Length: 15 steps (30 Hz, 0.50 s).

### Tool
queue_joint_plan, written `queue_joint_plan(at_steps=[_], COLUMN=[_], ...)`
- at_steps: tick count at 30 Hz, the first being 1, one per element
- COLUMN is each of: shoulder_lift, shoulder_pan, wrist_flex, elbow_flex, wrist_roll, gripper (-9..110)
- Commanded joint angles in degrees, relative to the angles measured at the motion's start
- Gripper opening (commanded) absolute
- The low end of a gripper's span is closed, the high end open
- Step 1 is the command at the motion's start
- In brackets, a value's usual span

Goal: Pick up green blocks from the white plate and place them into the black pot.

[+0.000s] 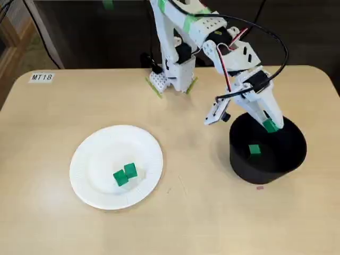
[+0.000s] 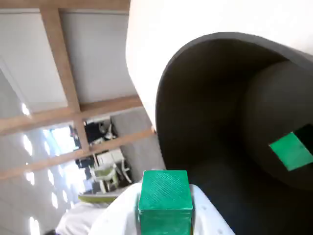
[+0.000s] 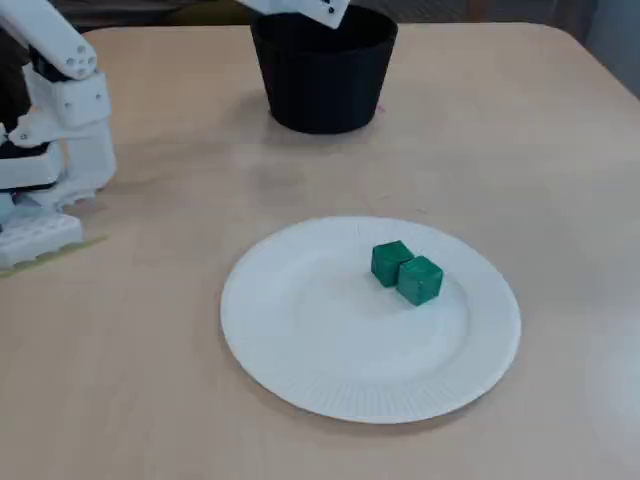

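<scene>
Beige table (image 1: 202,212); hand (image 2: 164,215) (mostly cut off) grips green block (image 1: 270,126) over black pot (image 1: 265,172).

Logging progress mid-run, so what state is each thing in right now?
pincer: shut on the held block, over the pot's opening.
black pot: upright, one loose block inside.
white plate: flat on the table, holding a left block and a right block, touching.

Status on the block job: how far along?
Done: one block lies inside the pot. In progress: the hand holds a second block over the pot's opening, not yet released. Left: two blocks side by side on the plate.
</scene>
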Motion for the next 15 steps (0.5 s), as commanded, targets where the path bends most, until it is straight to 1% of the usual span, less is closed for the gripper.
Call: queue_joint_plan(at_steps=[1,3,6,7,8,10,12,15], shoulder_lift=[-0.3,-0.3,-0.2,0.0,0.5,3.0,7.5,16.2], shoulder_pan=[1.3,2.1,3.2,3.5,4.0,5.9,9.6,18.5], wrist_flex=[-1.0,-0.7,-0.5,-0.2,0.8,6.6,13.8,23.6], elbow_flex=[-0.4,-0.6,-1.1,-1.3,-1.8,-4.0,-5.4,-5.3], wrist_roll=[-1.9,-3.2,-4.1,-4.3,-4.3,-4.3,-4.2,-2.5], gripper=[23,27,27,24,19,-1,-2,-2])
